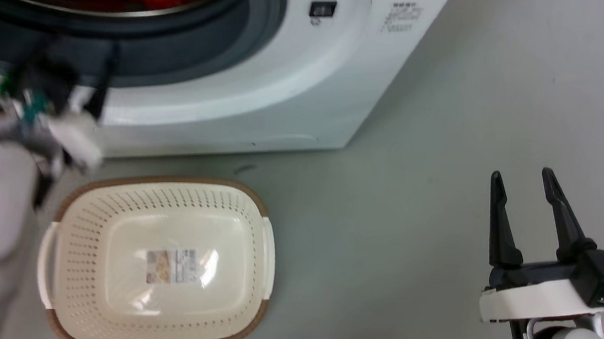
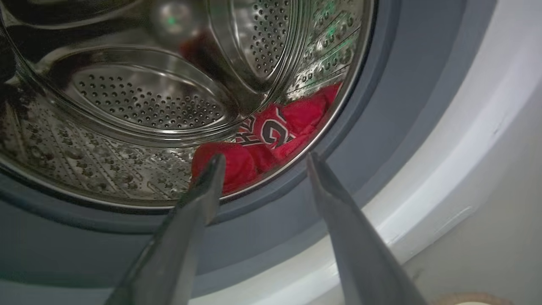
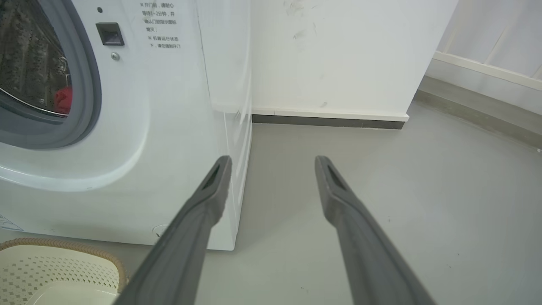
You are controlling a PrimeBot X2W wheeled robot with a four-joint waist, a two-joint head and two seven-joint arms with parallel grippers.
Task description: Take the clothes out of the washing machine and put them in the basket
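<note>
left gripper [image 2: 262,160], fingers apart, points into the washing machine [image 1: 311,76] at the red jersey [image 2: 275,129] and plain red garment [image 2: 237,163], likely lining up a grab, with the basket [image 1: 106,245] on the floor close in front for the drop and the right gripper [image 1: 522,179] spread and empty, far right.

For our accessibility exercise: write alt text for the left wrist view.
The open left tool points at red clothes lying low in the steel drum of the washing machine, just inside its grey rubber ring.

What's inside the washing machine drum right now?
Red clothes lie low in the steel drum: a lettered jersey beside a plain red bundle. Anything beneath them is covered.
</note>
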